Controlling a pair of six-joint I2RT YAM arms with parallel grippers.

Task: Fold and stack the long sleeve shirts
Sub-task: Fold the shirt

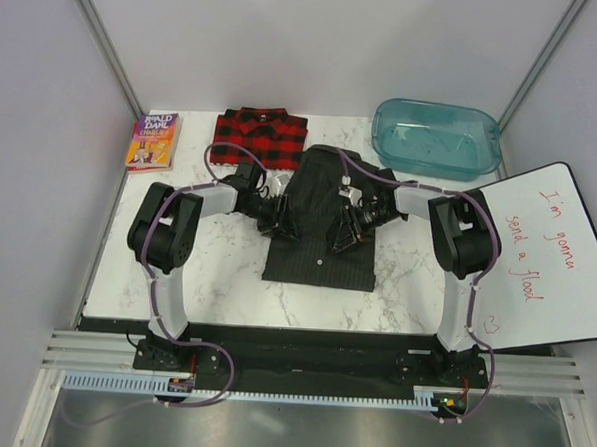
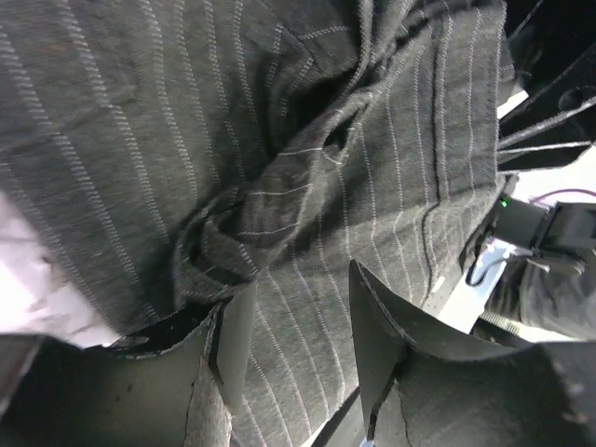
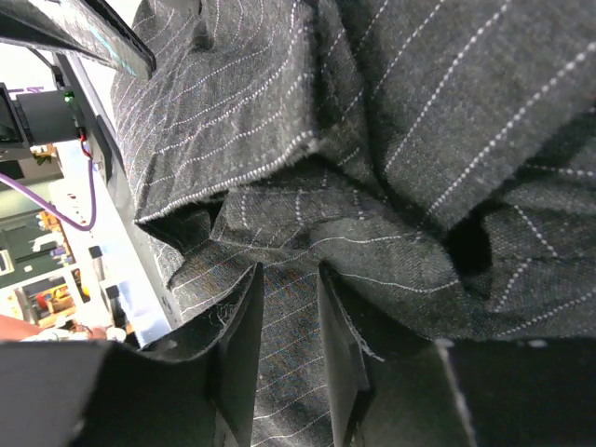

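The dark charcoal pinstriped shirt (image 1: pixel 317 257) lies in the middle of the table, its lower part flat and its upper part bunched and raised between the two grippers. My left gripper (image 1: pixel 276 217) is at the shirt's left side; in the left wrist view (image 2: pixel 300 279) its fingers have pinstriped cloth (image 2: pixel 307 186) between them. My right gripper (image 1: pixel 346 229) is at the shirt's right side; in the right wrist view (image 3: pixel 289 272) its fingers stand narrowly apart on a fold of the cloth (image 3: pixel 372 140). The red-and-black plaid shirt (image 1: pixel 260 136) lies folded at the back, just behind the charcoal one.
A colourful paperback book (image 1: pixel 153 141) lies at the back left. A teal plastic bin (image 1: pixel 435 138) stands at the back right. A whiteboard (image 1: pixel 552 257) with red writing leans over the table's right edge. White walls enclose the table.
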